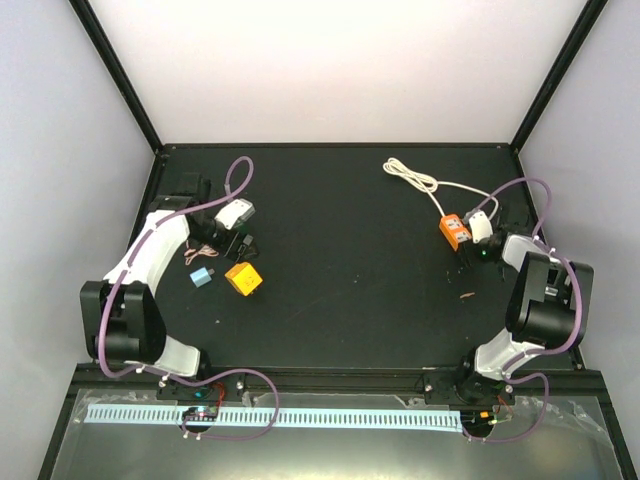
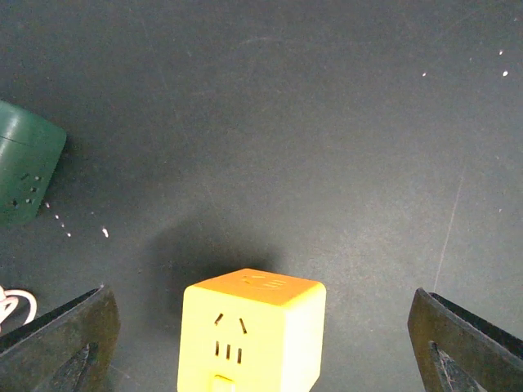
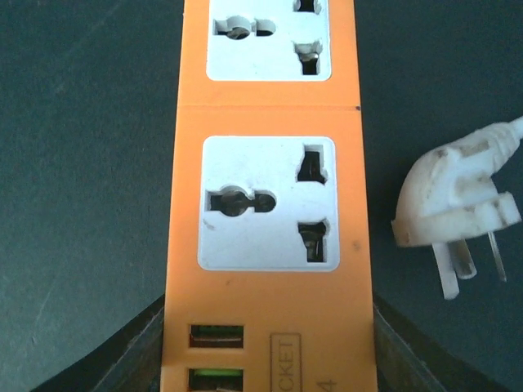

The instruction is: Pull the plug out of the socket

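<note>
Plug out, lying loose beside the socket near the tabletop's right edge.

The plug (image 3: 453,200) lies on its side just beside the socket (image 3: 270,204), apart from it. Its bare prongs point back toward the right gripper (image 3: 270,306), and its body slants a little off the socket's long axis. The cord (image 1: 420,180) trails toward the far right corner. Both outlets in view are empty, so the pull looks done, with only letting go left. The right pincer is closed on the socket's long sides. The left gripper (image 2: 260,310) gapes wide over a yellow cube (image 2: 253,351) near the left edge.
</note>
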Tool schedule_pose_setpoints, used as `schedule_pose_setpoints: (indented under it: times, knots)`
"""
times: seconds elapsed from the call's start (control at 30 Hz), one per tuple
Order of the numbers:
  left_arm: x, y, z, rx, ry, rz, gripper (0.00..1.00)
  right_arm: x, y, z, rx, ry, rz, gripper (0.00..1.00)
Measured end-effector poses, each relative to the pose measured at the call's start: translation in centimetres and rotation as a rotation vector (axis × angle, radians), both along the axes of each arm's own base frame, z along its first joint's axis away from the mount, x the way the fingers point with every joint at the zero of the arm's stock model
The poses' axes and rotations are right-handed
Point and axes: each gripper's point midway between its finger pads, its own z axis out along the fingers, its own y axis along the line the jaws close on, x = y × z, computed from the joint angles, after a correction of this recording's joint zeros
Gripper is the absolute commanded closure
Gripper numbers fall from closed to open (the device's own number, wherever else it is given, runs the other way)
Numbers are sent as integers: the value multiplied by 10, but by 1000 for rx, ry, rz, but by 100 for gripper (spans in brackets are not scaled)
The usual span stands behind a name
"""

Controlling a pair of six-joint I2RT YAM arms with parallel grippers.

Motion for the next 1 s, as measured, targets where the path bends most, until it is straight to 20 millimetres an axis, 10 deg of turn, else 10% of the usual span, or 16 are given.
schedule_pose_setpoints:
  times: [0.6,0.87,1.0]
  knots:
    - [-8,-1,11,-5,-45,-13,1,-65,-64,-16,-24,56,143,80]
    - [-6,-3,21,-23,-93,0,1,-88,-68,-14,7,103,190,13]
    - [-5,-3,26,-33,-111,18,1,-101,-59,-7,30,133,212,1]
